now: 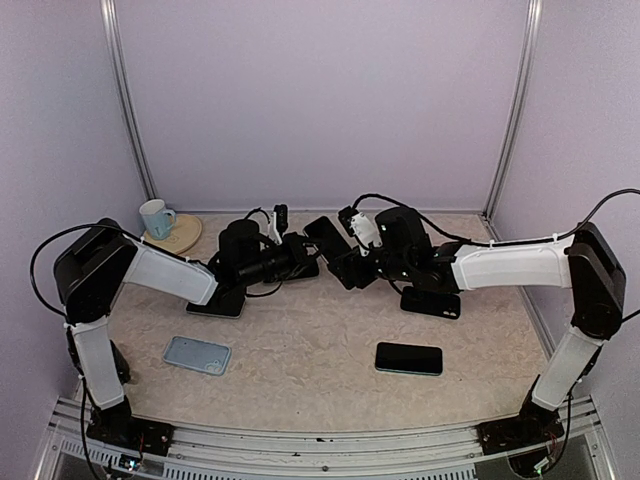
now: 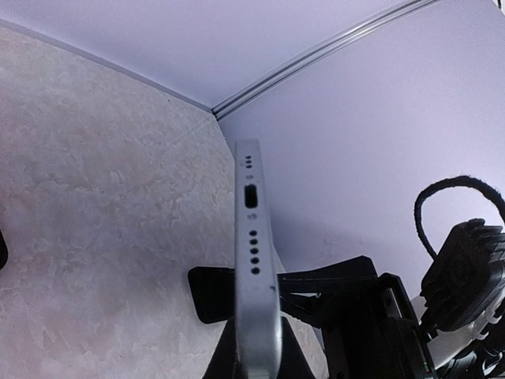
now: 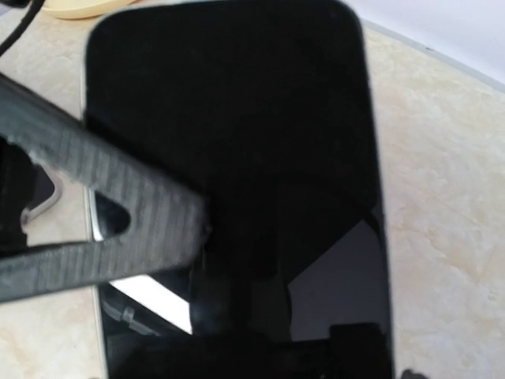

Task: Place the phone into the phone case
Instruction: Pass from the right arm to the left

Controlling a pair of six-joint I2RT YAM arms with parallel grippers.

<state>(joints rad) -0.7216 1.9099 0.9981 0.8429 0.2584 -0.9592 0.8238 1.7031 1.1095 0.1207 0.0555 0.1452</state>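
A phone (image 1: 325, 235) with a black screen and silver edge is held in the air by my left gripper at the back middle of the table. My left gripper (image 1: 303, 252) is shut on it; in the left wrist view its fingers clamp the silver port edge (image 2: 254, 237). My right gripper (image 1: 346, 262) is opening beside the same phone and does not hold it. The screen (image 3: 237, 118) fills the right wrist view, with a grey left finger (image 3: 102, 213) across it. A light blue phone case (image 1: 197, 354) lies flat at the front left.
A second black phone (image 1: 409, 358) lies at the front right. Dark flat items lie under the right arm (image 1: 430, 302) and under the left arm (image 1: 215, 305). A blue cup (image 1: 155, 217) stands on a round wooden coaster (image 1: 183, 237) at the back left. Walls enclose the table.
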